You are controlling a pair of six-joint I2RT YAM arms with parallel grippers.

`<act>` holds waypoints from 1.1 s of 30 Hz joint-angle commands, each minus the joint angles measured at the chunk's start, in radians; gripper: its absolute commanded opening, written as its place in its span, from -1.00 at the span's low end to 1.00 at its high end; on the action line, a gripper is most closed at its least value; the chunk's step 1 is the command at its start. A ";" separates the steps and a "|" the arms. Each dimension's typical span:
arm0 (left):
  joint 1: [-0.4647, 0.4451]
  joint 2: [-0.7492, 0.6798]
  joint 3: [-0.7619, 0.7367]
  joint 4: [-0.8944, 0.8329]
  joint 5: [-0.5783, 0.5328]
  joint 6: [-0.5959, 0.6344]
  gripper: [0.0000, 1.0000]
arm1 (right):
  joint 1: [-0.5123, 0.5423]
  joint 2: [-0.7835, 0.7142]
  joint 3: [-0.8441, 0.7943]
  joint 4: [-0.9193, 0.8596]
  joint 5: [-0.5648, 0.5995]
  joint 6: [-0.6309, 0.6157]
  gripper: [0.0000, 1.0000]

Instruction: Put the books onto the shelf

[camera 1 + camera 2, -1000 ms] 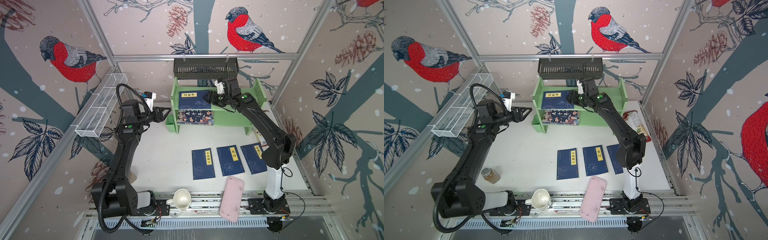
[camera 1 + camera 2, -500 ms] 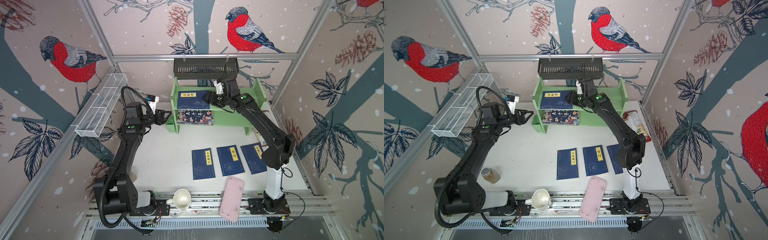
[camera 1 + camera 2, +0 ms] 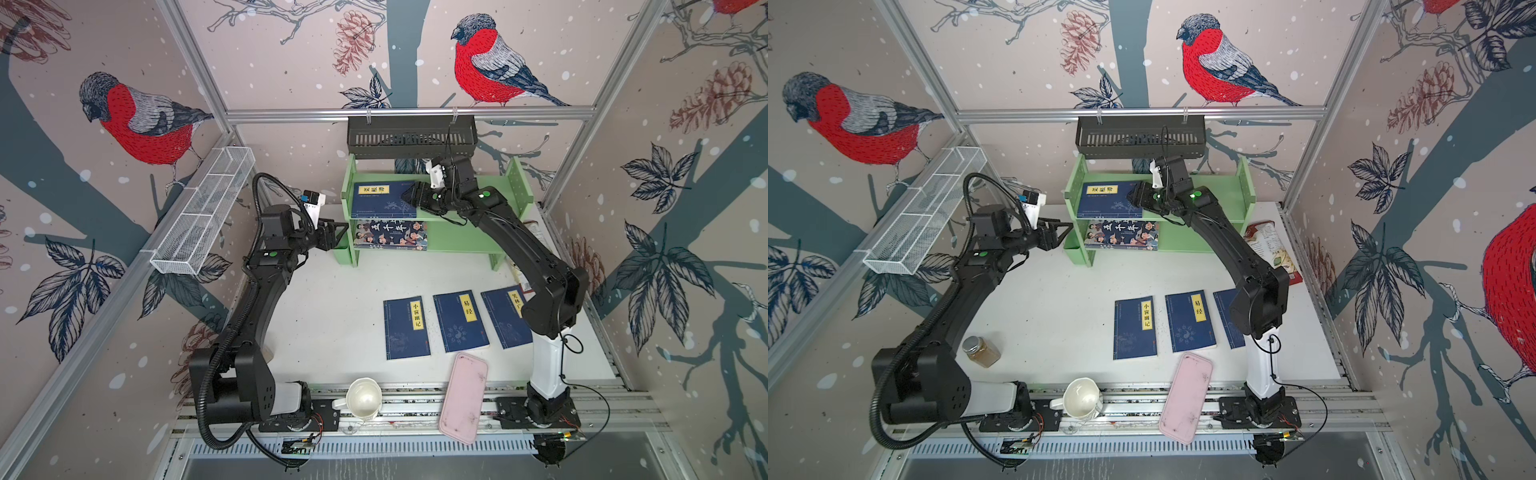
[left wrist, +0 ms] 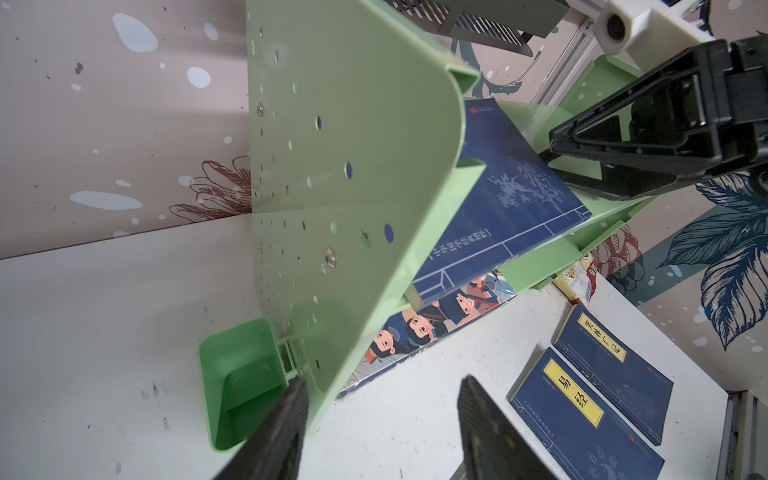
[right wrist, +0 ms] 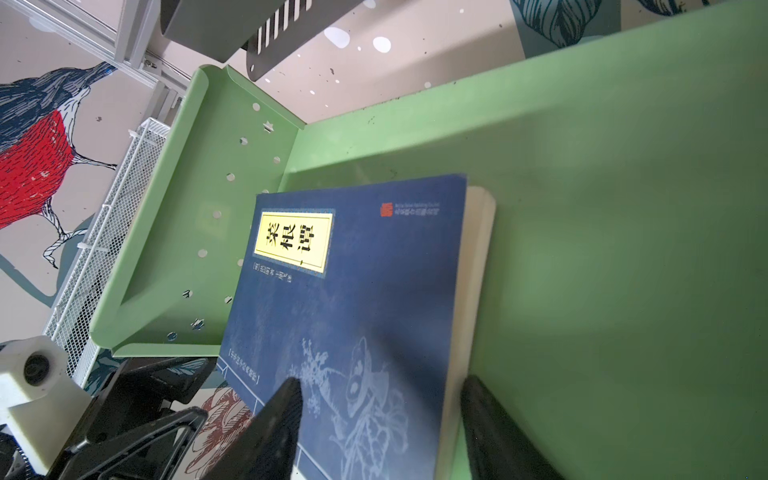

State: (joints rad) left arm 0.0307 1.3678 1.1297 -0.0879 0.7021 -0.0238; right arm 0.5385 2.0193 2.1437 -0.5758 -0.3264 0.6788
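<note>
The light green shelf stands at the back. Its top tier holds a navy book with a yellow label, lying flat. The lower tier holds the cartoon book. Three more navy books lie on the table in front. My right gripper is open low over the top-tier book, one finger above its cover and one beside its page edge. My left gripper is open at the shelf's left side panel, holding nothing.
A black slotted basket hangs just above the shelf. A white wire mesh basket lines the left wall. A pink tray and white mug sit at the front edge, with a jar front left and a snack bag at right.
My left gripper has moved right and slightly down, up to the shelf's left side panel. My right gripper has shifted a little left over the top-tier book. That book has slid a little left.
</note>
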 commanded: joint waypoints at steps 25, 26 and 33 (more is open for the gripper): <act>-0.041 0.030 -0.002 0.129 -0.098 -0.007 0.17 | 0.012 -0.018 -0.021 0.001 -0.008 0.010 0.29; -0.040 0.032 -0.002 0.133 -0.106 -0.010 0.17 | 0.011 -0.018 -0.020 0.001 -0.009 0.010 0.29; -0.041 0.033 -0.015 0.169 -0.125 -0.020 0.17 | 0.011 -0.031 -0.028 -0.001 -0.001 0.008 0.30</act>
State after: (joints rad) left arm -0.0105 1.4029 1.1202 0.0120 0.5972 -0.0311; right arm 0.5480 2.0010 2.1201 -0.5686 -0.3309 0.6811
